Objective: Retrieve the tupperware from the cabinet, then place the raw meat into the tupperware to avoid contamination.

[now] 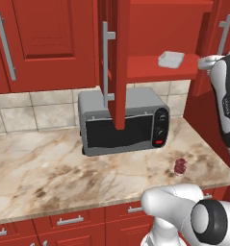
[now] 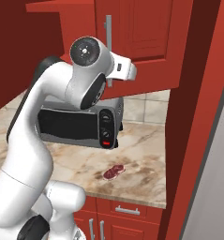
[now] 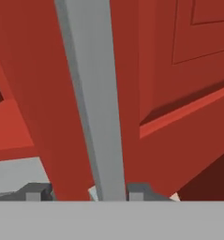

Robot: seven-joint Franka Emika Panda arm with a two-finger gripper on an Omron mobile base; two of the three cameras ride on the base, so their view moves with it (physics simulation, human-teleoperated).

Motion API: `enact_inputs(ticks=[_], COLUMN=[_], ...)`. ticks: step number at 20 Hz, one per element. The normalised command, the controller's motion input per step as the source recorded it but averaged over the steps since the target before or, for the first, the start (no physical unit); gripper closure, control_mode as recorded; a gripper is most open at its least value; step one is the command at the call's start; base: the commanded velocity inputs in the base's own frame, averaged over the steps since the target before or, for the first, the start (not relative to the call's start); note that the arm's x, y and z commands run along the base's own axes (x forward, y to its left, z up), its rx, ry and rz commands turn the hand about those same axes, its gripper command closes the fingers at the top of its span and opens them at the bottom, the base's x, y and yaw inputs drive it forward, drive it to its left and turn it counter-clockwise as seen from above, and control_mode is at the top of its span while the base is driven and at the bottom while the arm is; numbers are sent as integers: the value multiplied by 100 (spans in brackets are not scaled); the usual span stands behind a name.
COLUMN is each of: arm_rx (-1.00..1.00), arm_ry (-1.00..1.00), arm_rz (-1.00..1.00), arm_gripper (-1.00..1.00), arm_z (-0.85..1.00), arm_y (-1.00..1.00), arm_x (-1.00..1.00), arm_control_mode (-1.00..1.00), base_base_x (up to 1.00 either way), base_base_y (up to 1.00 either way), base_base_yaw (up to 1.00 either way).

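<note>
The gripper [image 3: 85, 193] stands part open astride the cabinet's silver handle [image 3: 92, 103] — gripping nothing — tupperware [image 1: 171, 59] on the shelf beyond.

I note red cabinet [image 1: 54, 43], whitish tupperware [image 1: 171, 59], dark red marbled raw meat [image 2: 113, 172], beige veined worktop [image 1: 49, 163], grey toaster oven [image 1: 123, 120]

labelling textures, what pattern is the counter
Beige-and-brown marbled stone counter, clearest in the left base view.

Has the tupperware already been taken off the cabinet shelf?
No, the tupperware sits on the red shelf inside the open cabinet.
</note>
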Motion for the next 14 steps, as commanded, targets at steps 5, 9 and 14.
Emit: enact_inputs(ticks=[5,9,14], arm_rx=[0,0,0], arm_ry=[0,0,0], arm_rz=[1,0,0], arm_gripper=[100,100,100], arm_z=[0,0,-1], arm_y=[-37,-42,-13], arm_x=[-52,-51,-21], arm_control_mode=[-100,-100,-100], base_base_x=[0,0,0], base_base_y=[0,0,0], base_base_yaw=[0,0,0])
